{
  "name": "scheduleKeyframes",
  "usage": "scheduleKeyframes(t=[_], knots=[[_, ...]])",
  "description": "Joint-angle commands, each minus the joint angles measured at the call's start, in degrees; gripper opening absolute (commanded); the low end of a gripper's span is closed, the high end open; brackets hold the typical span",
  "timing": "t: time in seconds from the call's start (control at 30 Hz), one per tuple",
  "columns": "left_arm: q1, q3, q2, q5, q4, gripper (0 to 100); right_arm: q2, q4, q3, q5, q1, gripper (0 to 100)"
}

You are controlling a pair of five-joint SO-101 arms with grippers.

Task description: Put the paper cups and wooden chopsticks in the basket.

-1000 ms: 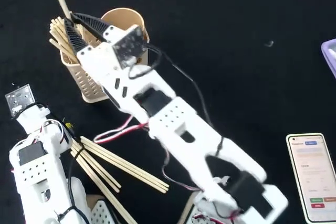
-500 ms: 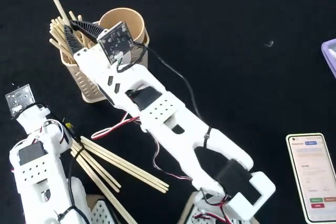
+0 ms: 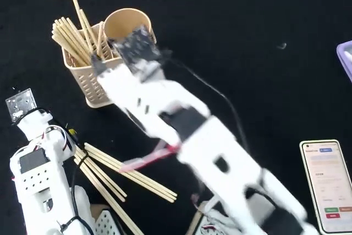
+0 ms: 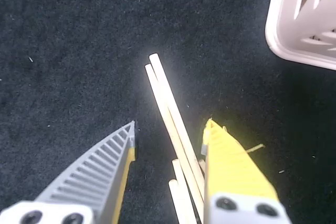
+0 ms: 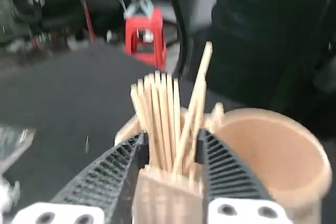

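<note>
Wooden chopsticks (image 3: 71,34) and a round paper cup (image 3: 125,25) crowd the slotted basket (image 3: 91,87).

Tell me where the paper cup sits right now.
In the high view the paper cup stands upright in the basket, far back on the left side, beside the bundle of chopsticks, with the right claw close by.

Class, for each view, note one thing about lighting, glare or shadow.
High view: the phone screen glows; the black table shows no clear shadows. Left wrist view: the chopsticks look washed pale. Right wrist view: the paper cup is evenly lit inside.
</note>
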Motion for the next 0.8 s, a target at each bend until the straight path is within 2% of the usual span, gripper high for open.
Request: scheduleKeyframes(t=[0.0, 0.13, 0.23, 0.33, 0.43, 0.6, 0.77], knots=[[0.1, -2.5, -0.6, 0.2, -0.2, 22, -20.6, 15.4, 8.6, 0.1, 6.9, 11.6], [-0.6, -6.5, -0.1, 0.0, 4.2, 22, -34.0, 21.2, 23.3, 0.1, 19.3, 11.6], [-0.6, -11.7, 0.0, -3.2, 9.8, 22, -40.8, 21.0, 36.2, 0.1, 25.1, 11.6], [-0.6, -16.7, 0.1, -5.4, 14.2, 22, -45.3, 19.7, 45.1, 0.1, 25.5, 11.6], [-0.6, -20.5, 0.1, -6.7, 19.5, 22, -47.2, 19.0, 48.2, -0.2, 25.5, 11.6], [1.2, -20.7, 0.4, -6.4, 27.6, 25, -47.3, 14.8, 52.3, 0.1, 25.6, 11.6], [4.7, -16.9, 9.8, -4.8, 25.2, 26, -47.3, 12.7, 53.8, 0.1, 25.5, 11.6]])
